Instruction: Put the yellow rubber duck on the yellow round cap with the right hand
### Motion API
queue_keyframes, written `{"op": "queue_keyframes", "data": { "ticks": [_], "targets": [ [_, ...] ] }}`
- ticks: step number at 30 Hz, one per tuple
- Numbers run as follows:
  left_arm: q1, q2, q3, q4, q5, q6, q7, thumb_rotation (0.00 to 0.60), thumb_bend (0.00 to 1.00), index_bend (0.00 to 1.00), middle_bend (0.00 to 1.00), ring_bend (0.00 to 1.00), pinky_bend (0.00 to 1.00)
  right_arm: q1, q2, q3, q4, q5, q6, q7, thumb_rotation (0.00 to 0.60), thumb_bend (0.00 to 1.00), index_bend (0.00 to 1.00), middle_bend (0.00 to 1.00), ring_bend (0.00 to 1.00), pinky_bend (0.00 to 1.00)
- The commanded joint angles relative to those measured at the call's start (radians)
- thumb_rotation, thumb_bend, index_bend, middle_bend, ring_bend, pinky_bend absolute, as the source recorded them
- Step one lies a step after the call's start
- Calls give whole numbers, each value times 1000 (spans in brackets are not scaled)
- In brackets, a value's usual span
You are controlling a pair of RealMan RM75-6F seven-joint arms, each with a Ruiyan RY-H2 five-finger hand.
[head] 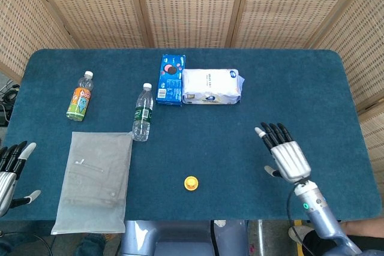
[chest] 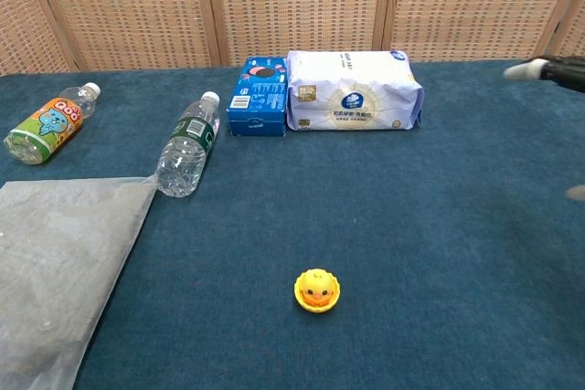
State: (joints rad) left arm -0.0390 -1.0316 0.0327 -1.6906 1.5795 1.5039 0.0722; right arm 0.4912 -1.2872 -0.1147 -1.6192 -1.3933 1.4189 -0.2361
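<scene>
The yellow rubber duck (chest: 316, 286) sits upright on the yellow round cap (chest: 317, 301) on the blue cloth near the table's front edge; in the head view the duck (head: 191, 181) shows as a small yellow spot. My right hand (head: 285, 153) hovers far to the right of it, fingers spread and empty. In the chest view only a fingertip (chest: 523, 70) of the right hand shows at the right edge. My left hand (head: 10, 169) rests open beside the table's left front corner.
A clear plastic bag (head: 94, 179) lies front left. A water bottle (head: 143, 112) and an orange-labelled bottle (head: 80, 96) lie on their sides. A blue cookie box (head: 171, 80) and a white tissue pack (head: 211, 86) sit at the back middle.
</scene>
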Motion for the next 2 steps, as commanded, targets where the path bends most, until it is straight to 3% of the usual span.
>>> {"op": "queue_keyframes", "data": {
  "ticks": [1, 2],
  "targets": [
    [3, -2, 2, -1, 6, 5, 6, 600, 0, 0, 0, 0, 0, -78, 36, -33, 67, -35, 52, 93, 600, 0, 0, 0, 0, 0],
    [4, -3, 3, -1, 8, 7, 9, 600, 0, 0, 0, 0, 0, -91, 38, -35, 84, -44, 62, 108, 600, 0, 0, 0, 0, 0]
  ]
}}
